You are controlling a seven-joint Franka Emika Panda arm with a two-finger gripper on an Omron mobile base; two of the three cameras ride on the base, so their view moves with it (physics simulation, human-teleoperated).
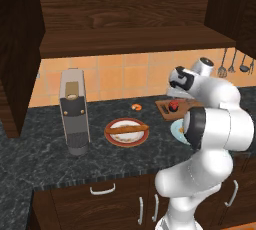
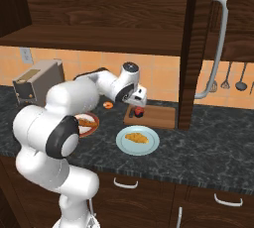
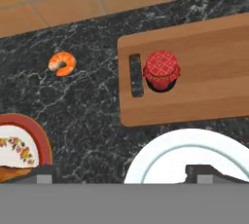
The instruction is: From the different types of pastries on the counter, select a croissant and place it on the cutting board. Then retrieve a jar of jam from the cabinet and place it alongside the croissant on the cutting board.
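White round plate [image 3: 194, 155] edges closest, beyond it the small red-lidded jam jar [image 3: 161, 70] standing on the reddish-brown wooden cutting board [image 3: 204, 72]; jaws hover wide apart, empty. With the croissant still on the pale blue plate, the task risks finishing incomplete.

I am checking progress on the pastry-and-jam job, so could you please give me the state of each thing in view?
Small dark jam jar with red lid: upright on the board, lid on, not gripped.
Rectangular reddish-brown wooden cutting board: flat on the counter, bearing only the jar.
Golden-yellow crumbly pastry: lying on the pale blue plate.
Long brown stick-shaped pastry: lying on the round red-rimmed plate.
Tiny orange curled piece: loose on the counter.
Gripper: open, holding nothing, above the jar.
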